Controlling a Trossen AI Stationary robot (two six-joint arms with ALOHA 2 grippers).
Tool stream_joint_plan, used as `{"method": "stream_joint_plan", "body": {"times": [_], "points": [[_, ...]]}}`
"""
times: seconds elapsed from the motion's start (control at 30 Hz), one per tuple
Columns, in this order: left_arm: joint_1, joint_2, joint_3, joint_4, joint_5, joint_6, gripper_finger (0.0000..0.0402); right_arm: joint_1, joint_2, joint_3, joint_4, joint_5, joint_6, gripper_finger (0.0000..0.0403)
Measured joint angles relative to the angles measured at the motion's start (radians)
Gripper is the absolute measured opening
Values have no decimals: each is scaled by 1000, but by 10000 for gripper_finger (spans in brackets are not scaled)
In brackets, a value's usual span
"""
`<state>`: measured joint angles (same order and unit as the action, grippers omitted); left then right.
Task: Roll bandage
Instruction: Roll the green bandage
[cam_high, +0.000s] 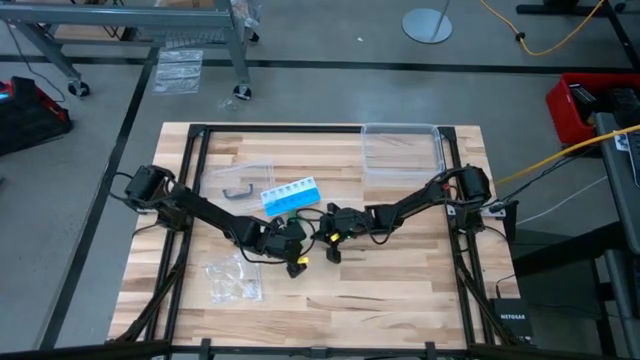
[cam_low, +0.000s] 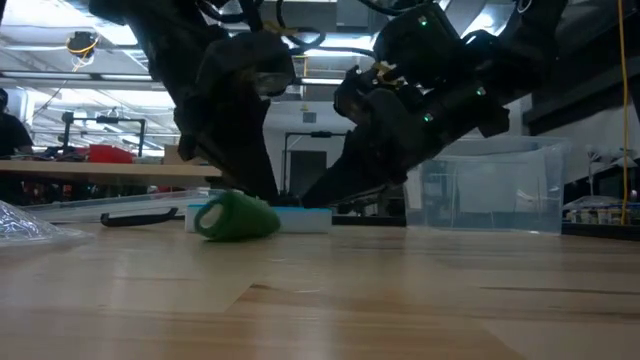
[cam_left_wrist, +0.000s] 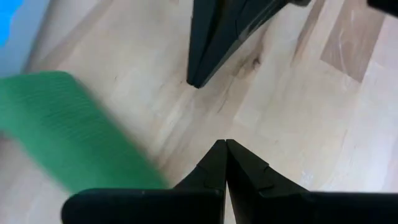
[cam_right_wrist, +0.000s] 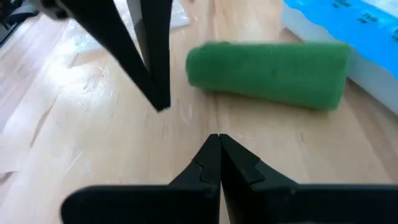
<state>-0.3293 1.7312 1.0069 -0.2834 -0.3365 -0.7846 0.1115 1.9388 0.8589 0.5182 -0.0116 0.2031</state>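
Lying rolled on the counter (cam_low: 420, 290), the bandage (cam_right_wrist: 268, 65) is being left free (seemingly finished) by both closed, empty hands: left hand (cam_left_wrist: 225, 144), right hand (cam_right_wrist: 217, 138).

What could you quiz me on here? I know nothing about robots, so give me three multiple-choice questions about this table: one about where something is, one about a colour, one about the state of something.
1. Where does the bandage lie?
A. Inside the clear plastic box
B. On the table beside the pill organizer
C. Held up in a gripper

2. What colour is the bandage?
A. Green
B. White
C. Red

3. What state is the bandage in?
A. Stretched out flat
B. Folded in a square
C. Rolled into a cylinder

Answers:
1 B: the right wrist view shows it on the wooden table, next to the blue and white pill organizer; the clear plastic box stands apart at the far edge.
2 A: it is solid green in every view.
3 C: the low view shows a round roll lying free; the left gripper and the right gripper are both shut and empty.
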Motion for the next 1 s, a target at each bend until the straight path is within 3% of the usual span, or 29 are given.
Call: {"method": "stream_joint_plan", "body": {"times": [0.4,0.67,1.0], "points": [[-5,-97,0,-178,-194,-55,0,-1,-41,0,-129,0,-3,4],[9,-89,-2,-324,-203,-145,0,-1,-59,0,-137,-8,-25,4],[66,-44,-2,-323,-209,-145,0,-1,-59,0,-184,-8,-25,14]]}}
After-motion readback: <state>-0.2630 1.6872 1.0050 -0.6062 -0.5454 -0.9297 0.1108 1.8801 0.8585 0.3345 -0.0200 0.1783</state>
